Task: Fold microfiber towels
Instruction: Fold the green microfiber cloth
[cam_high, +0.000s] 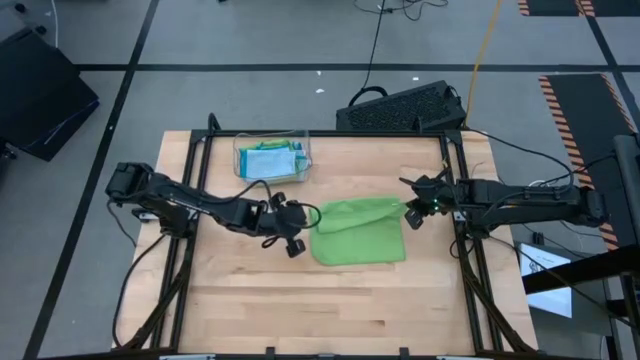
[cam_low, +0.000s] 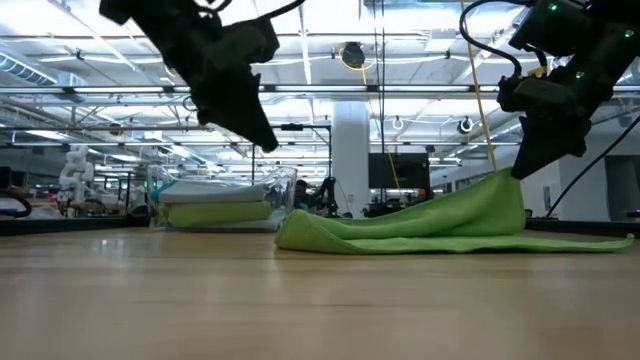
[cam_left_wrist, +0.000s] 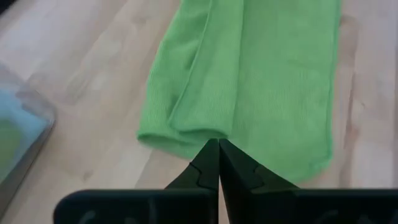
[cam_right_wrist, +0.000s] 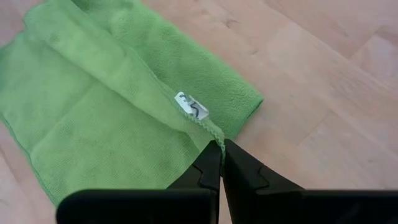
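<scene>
A lime green microfiber towel (cam_high: 360, 232) lies in the middle of the table, its far strip doubled over along its length. My right gripper (cam_high: 408, 210) is shut on the towel's right end, which rises off the wood (cam_low: 505, 200). My left gripper (cam_high: 308, 214) is shut and hangs in the air (cam_low: 268, 142) just off the towel's left end (cam_left_wrist: 186, 134), touching nothing. A small white tag (cam_right_wrist: 191, 106) sits on the hem near my right fingers. My right gripper pinches the towel's hemmed edge (cam_right_wrist: 213, 135) between its two fingers, just beside the white tag at the towel's right end. The fingers slant down from the table's right side. That edge is lifted, and the cloth slopes from it down to the table, where the rest lies.
A clear plastic tray (cam_high: 272, 158) with folded blue and green towels stands at the far left, also in the low view (cam_low: 220, 205). A black box-like case lies beyond the far edge. Bare wood stretches along the near half of the table (cam_high: 330, 310).
</scene>
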